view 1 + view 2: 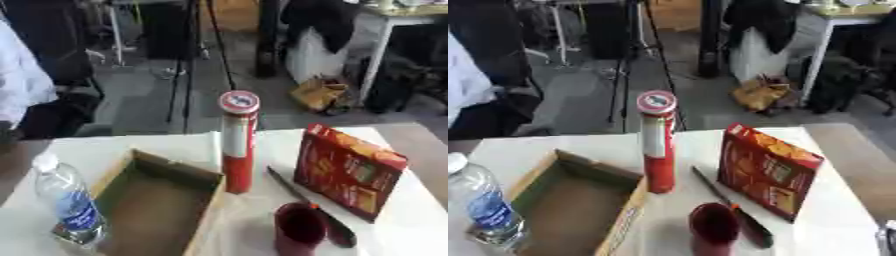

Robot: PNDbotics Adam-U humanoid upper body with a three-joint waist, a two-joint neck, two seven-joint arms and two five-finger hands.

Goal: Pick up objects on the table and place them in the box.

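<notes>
**Operator:** Looking down at the white table (pixel 411 220) from my end, I count six things. An open cardboard box (pixel 156 205) sits left of centre, nothing in it that I can make out. At its left wall stands a clear water bottle (pixel 70 202) with a blue label, upright.

**Second:** And the rest?

**Operator:** A tall red tube (pixel 238 142) with a round lid stands upright just beside the box's far right corner. To the right, a red and orange carton (pixel 348 172) stands on edge, leaning a little. Between tube and carton a dark knife (pixel 302 200) lies on the table, its handle end running behind a dark red cup (pixel 299 229) near the front edge.

**Second:** Hands?

**Operator:** My left hand shows in neither eye. Something grey sits at the lower right corner of the right eye view, (pixel 887 239), perhaps my right hand; I cannot tell whether its fingers are wide or curled. It touches nothing.
</notes>
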